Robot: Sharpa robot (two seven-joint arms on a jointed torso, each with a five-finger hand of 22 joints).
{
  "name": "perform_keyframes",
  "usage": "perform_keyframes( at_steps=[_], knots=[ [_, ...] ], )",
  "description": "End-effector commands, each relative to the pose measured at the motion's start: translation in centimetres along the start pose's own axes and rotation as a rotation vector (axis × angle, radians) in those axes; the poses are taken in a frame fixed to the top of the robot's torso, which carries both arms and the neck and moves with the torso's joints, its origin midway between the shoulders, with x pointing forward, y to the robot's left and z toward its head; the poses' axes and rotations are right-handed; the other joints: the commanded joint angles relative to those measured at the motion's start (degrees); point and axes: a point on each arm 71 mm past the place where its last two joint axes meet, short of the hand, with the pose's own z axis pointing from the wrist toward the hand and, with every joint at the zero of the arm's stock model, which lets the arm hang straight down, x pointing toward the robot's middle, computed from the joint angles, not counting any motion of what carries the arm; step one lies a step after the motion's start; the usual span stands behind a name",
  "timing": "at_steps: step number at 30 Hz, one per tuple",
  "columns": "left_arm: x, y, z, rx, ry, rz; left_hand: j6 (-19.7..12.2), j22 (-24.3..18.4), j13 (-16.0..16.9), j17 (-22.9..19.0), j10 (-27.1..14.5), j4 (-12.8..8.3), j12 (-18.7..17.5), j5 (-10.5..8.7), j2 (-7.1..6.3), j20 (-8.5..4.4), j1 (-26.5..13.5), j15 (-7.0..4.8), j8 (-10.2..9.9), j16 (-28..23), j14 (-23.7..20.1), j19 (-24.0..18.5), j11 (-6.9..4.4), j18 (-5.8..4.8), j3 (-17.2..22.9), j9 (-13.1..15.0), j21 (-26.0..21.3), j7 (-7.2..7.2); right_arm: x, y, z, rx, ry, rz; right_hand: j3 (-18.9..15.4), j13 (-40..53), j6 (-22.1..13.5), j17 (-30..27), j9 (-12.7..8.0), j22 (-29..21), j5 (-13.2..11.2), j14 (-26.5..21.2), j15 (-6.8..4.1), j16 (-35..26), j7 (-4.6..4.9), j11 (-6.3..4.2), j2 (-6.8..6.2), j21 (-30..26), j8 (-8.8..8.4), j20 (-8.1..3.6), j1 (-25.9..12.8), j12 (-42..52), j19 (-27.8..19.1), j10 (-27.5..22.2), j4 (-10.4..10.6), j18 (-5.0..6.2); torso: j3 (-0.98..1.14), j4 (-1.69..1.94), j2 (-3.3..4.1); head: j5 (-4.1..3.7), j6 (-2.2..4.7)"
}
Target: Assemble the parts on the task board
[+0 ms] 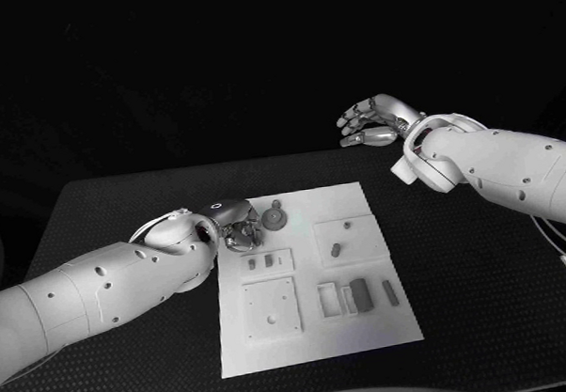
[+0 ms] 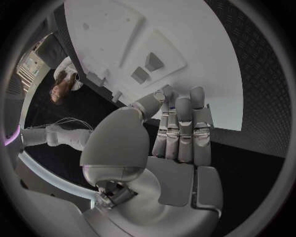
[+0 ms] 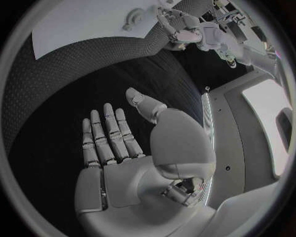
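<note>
Left hand (image 1: 236, 225) nearly closed on white task board (image 1: 365, 324), right hand (image 1: 374, 122) partly open above black table (image 1: 485, 298)

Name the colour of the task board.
White; the task board shows best in the head view.

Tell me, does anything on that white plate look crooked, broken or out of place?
Nothing stands out. The white plate lies flat on the black table, its small grey pieces look tidy, and nothing looks broken. The left robot hand sits at its far corner; the right robot hand hangs beyond the table, holding nothing.
</note>
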Motion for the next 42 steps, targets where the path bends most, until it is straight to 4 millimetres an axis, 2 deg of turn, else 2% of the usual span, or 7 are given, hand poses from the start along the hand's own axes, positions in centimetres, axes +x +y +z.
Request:
perform_keyframes(
  at_steps=[1,10,16,26,42],
  knots=[
    [0.2,-0.3,0.2,0.009,0.012,0.009,0.4,1.3,0.0,0.1,0.5,0.1,-0.2,0.4,0.64,-0.01,0.0,-0.1,0.3,0.2,0.1,0.2,-0.06,0.88,0.3,0.1,0.2,0.1,0.2,0.2,0.0,-0.013,0.011,0.003,-0.2,-0.1,-0.3,0.0,-0.1,1.5,0.0,-0.4,-0.01,0.1,2.23,-0.02,-0.06,0.2,0.17,-0.03,-0.7,0.3,-0.3,-0.6,0.1,-0.85,0.0,0.03,0.01,-0.03,-0.02],
    [0.5,-0.6,0.5,0.014,0.011,0.009,0.4,1.3,0.0,0.2,0.6,0.2,-0.2,0.4,0.66,-0.03,0.0,-0.11,0.3,0.3,0.1,0.3,-0.07,0.86,0.3,0.1,0.2,0.11,0.2,0.2,0.1,-0.014,0.011,0.004,-0.2,-0.1,-0.3,0.0,-0.1,1.5,0.0,-0.4,-0.01,0.1,2.24,-0.02,-0.06,0.3,0.19,-0.03,-0.7,0.3,-0.3,-0.6,0.1,-0.86,-0.02,-0.05,0.04,-0.04,-0.05],
    [0.6,-0.7,0.6,0.014,0.02,0.01,0.4,1.3,0.0,0.2,0.6,0.2,-0.3,0.4,0.68,-0.04,0.0,-0.12,0.3,0.3,0.2,0.3,-0.08,0.85,0.3,0.1,0.2,0.11,0.2,0.2,0.1,-0.014,0.012,0.004,-0.2,-0.1,-0.3,0.0,-0.1,1.5,0.0,-0.4,-0.01,0.1,2.24,-0.02,-0.05,0.3,0.2,-0.04,-0.7,0.3,-0.3,-0.6,0.1,-0.87,0.06,-0.01,0.0,-0.03,-0.08],
    [1.4,-0.7,0.6,-0.009,0.108,0.041,0.4,1.3,0.0,0.3,0.6,0.1,-0.3,0.4,0.72,-0.06,0.0,-0.12,0.3,0.3,0.1,0.3,-0.08,0.82,0.4,0.1,0.2,0.12,0.2,0.3,0.1,-0.015,0.013,0.005,-0.2,-0.1,-0.3,0.0,-0.1,1.5,0.0,-0.4,-0.01,0.1,2.24,-0.02,-0.06,0.3,0.22,-0.04,-0.7,0.3,-0.3,-0.6,0.1,-0.88,0.03,-0.01,0.01,-0.04,-0.13],
    [2.1,-0.7,0.9,-0.003,0.097,0.052,0.2,1.3,0.0,0.4,0.4,0.2,-0.6,0.39,0.68,-0.06,-0.2,-0.06,0.1,0.3,0.0,0.2,-0.01,0.76,0.3,0.0,0.2,0.24,0.3,0.3,0.1,-0.016,0.014,0.005,-0.2,-0.2,-0.4,0.0,-0.1,1.5,0.0,-0.4,-0.01,0.2,2.24,-0.02,-0.06,0.3,0.24,-0.05,-0.7,0.3,-0.4,-0.6,0.1,-0.9,0.04,0.01,0.01,-0.04,-0.19]
  ],
)
